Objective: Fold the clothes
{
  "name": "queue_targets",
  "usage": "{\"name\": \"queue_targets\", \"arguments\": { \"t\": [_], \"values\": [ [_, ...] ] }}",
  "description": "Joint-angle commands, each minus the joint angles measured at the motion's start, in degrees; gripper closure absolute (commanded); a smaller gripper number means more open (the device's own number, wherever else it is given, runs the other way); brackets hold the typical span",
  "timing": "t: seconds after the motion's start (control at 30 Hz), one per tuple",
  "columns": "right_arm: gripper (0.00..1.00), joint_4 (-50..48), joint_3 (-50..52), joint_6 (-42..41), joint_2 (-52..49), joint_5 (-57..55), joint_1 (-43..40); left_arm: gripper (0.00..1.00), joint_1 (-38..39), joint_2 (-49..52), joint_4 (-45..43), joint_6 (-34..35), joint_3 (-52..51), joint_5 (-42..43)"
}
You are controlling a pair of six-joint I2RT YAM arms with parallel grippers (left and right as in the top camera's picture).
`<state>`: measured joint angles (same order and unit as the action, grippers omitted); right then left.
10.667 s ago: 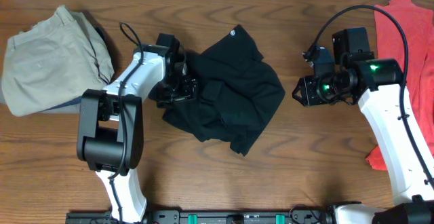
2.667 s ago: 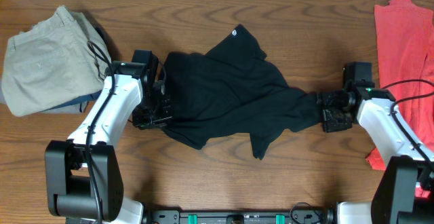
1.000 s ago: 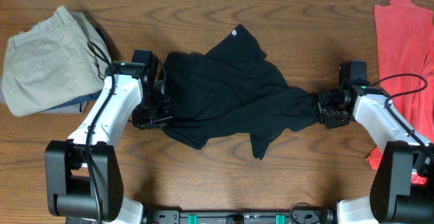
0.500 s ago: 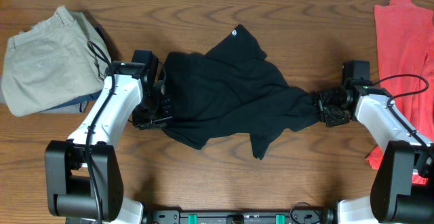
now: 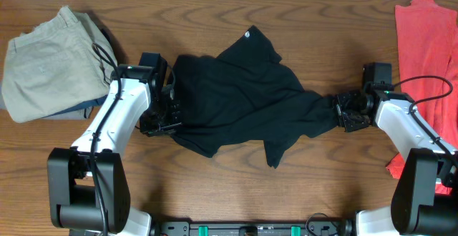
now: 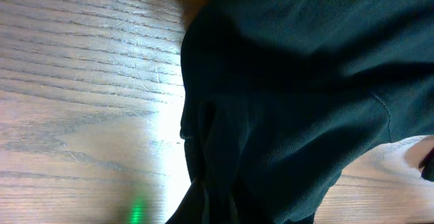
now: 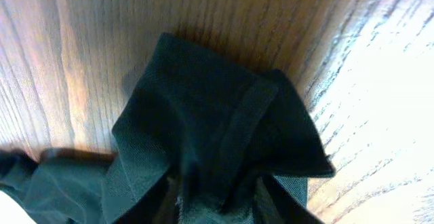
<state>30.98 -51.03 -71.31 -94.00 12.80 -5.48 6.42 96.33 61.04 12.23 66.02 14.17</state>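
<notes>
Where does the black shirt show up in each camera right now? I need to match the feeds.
Overhead: black shirt mid-table, stretched between left gripper and right gripper.
Left wrist: black shirt fills the right half and bottom centre.
Right wrist: black shirt, its bunched end, centre to bottom edge.
Shared landmark: the wood-grain table beneath it in all three.
</notes>
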Motion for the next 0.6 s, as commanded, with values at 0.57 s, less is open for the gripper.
{"name": "queue_targets", "arguments": {
  "t": [0.57],
  "values": [
    [0.63,2.64,-0.72,2.86,2.12,0.59,-2.69,0.94,-0.24,0.26,0.09,0.52,-0.35,-0.74]
  ]
}}
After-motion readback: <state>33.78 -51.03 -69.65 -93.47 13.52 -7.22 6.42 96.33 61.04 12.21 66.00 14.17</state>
